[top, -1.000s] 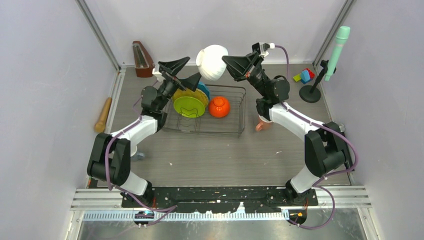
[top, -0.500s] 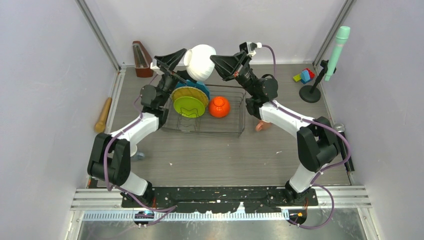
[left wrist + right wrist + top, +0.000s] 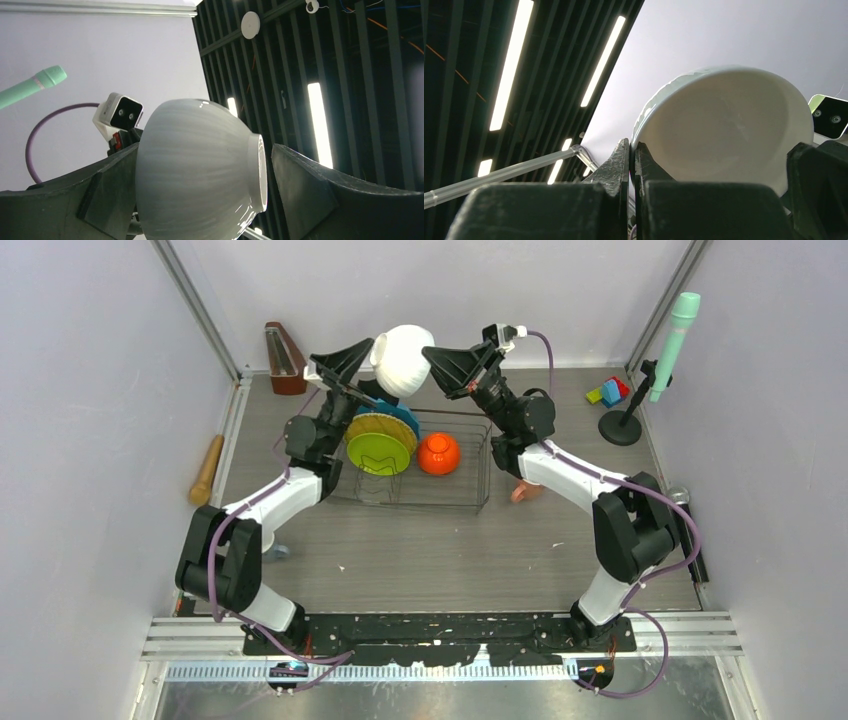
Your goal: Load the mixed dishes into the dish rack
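Note:
The white bowl (image 3: pixel 402 360) hangs on its side high above the back of the dish rack (image 3: pixel 440 502). My right gripper (image 3: pixel 432 358) is shut on the bowl's rim (image 3: pixel 724 125), one finger inside and one outside. My left gripper (image 3: pixel 385 368) is open and straddles the bowl (image 3: pixel 200 170); a gap shows between the bowl's foot and one finger. In the rack stand the lime green plate (image 3: pixel 378 453), the yellow-orange plate (image 3: pixel 372 423) and the blue plate (image 3: pixel 408 418), with the orange bowl (image 3: pixel 438 453) beside them. The pink mug (image 3: pixel 525 490) is partly hidden under my right arm.
A wooden metronome (image 3: pixel 285 358) stands at the back left. The rolling pin (image 3: pixel 207 470) lies by the left wall. Toy blocks (image 3: pixel 608 392) and a green microphone (image 3: pixel 672 330) on a round stand (image 3: pixel 620 428) are at the back right. A pale cup (image 3: pixel 268 538) sits behind my left arm.
My right gripper carried the white bowl left, and my left gripper rose, so the bowl now sits between the left fingers. Little has moved in the last half second.

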Robot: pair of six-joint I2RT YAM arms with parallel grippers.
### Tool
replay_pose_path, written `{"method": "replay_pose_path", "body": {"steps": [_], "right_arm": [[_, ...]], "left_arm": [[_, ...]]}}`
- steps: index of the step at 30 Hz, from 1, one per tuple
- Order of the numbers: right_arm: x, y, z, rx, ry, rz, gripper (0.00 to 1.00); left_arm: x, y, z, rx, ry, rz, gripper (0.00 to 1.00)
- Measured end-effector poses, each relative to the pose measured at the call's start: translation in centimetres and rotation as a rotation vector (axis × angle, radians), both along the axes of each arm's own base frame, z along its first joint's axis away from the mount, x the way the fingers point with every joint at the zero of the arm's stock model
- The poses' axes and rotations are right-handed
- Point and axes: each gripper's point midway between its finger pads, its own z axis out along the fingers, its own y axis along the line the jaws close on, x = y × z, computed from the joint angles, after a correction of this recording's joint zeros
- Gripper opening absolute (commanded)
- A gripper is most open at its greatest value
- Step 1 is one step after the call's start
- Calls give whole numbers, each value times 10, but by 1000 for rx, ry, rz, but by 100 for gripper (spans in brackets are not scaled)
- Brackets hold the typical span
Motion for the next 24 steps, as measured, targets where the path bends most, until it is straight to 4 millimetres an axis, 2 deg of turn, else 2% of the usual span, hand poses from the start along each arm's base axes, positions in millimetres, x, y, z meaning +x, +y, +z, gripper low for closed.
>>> {"method": "replay_pose_path", "body": {"steps": [3,6,10,12,14,15,16,17,20,22,24], "right_arm": [[2,1,-3,-4,5,-1,0],[5,3,-5,-8,9,-4,0],[6,1,-6,-10,8,-8,0],[5,1,-6,-11,6,-7,0],[4,1,-8,-12,4,-5,10],[4,1,-8,-12,4,-5,21],[4,0,-10,-11,3,-6,28],[5,-1,-11,-11,8,-7,38],[12,-8,-16,-8,12,-35,54],[18,-14,-25,-14,34,-50,61],[27,-21,-42,-32,75,-71,69]], "left_arm": [[-4,-6,-1,1,1,-17,93],[-6,-10,-2,3,5,-27,73],[-8,-8,-6,-10,21,-33,60],[-10,-6,-6,-15,26,-31,42],[-11,-5,-7,-15,27,-30,16],[-11,-5,-7,-15,27,-29,4],[-11,-5,-7,-13,28,-29,0],[-10,-6,-8,-8,30,-28,0],[-11,-7,-10,0,32,-34,0],[-12,-9,-11,9,28,-41,0],[-13,-10,-15,20,30,-47,0]]}}
